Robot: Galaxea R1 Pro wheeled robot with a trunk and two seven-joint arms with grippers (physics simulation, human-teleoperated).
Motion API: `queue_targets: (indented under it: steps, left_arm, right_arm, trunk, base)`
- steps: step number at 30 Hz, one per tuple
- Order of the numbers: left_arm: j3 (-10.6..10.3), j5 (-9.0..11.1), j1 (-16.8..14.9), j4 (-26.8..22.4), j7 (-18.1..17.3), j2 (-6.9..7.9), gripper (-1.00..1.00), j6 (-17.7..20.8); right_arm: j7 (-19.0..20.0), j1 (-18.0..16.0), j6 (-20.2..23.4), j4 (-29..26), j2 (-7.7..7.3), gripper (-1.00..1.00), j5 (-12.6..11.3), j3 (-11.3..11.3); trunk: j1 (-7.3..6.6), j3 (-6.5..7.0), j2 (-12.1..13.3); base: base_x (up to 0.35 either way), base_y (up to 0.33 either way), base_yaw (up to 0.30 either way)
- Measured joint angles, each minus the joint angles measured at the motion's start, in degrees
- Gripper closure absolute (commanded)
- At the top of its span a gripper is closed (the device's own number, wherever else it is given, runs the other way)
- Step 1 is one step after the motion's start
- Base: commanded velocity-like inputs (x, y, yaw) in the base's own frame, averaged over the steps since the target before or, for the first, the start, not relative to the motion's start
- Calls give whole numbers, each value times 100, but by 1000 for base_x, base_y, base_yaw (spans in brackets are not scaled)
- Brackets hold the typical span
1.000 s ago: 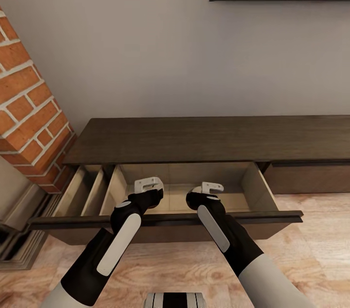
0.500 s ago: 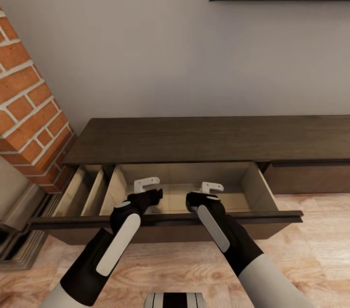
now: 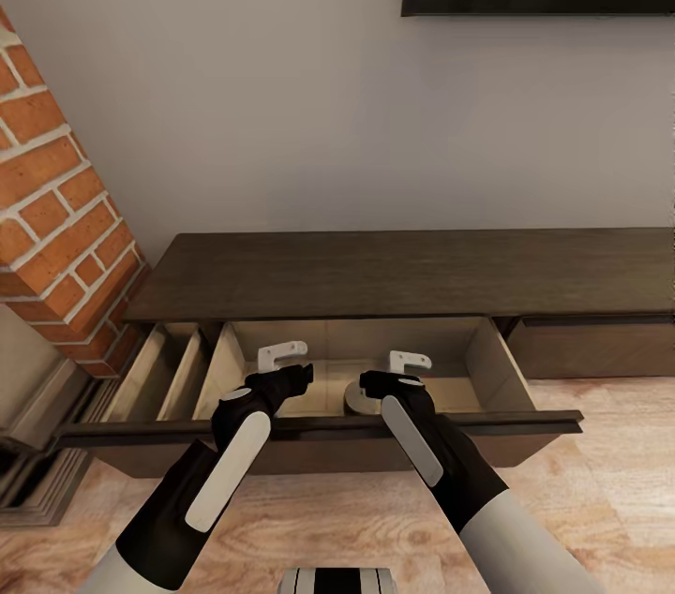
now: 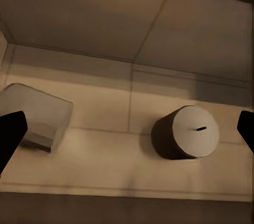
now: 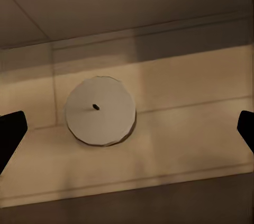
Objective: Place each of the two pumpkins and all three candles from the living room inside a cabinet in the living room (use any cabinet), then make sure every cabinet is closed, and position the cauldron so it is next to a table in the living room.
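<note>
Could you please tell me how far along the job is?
Done: one candle stands in the open cabinet drawer; a pale shape beside it may be another. In hand: nothing; the left gripper and right gripper hang open over the drawer. Left: remaining candles, pumpkins, closing the drawer, moving the cauldron.

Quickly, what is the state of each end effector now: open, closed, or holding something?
Left end effector: open, holding nothing, above the cabinet drawer.
Right end effector: open, holding nothing; a candle stands below it.
</note>
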Motion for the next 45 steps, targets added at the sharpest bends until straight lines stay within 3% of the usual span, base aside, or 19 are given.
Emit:
queue_targets:
  steps: [20,22,27,31,45]
  left_arm:
    - [18,27,0,-16,-1,-2,-100,48]
    - [131,23,-3,-17,-4,-22,-100,172]
    - [673,118,-9,-25,-15,-74,-100,919]
    - [747,267,-9,-27,-10,-72,-100,1000]
    - [816,288,-9,-27,-2,-70,-100,1021]
  right_arm:
    - [30,0,-7,14,0,-100,-13,0]
    - [38,0,-5,15,0,-100,-20,0]
    - [48,0,17,18,0,-100,-76,0]
    - [25,0,107,18,0,-100,-99,0]
    - [22,0,413,-58,0,-100,-92,-26]
  trunk:
    - [-402,367,728]
    - [-446,403,808]
    - [-556,493,1008]
    - [-643,565,1169]
    - [-951,816,1730]
  base:
    - [0,0,0]
    - [0,0,0]
    - [0,0,0]
    - [0,0,0]
    - [0,0,0]
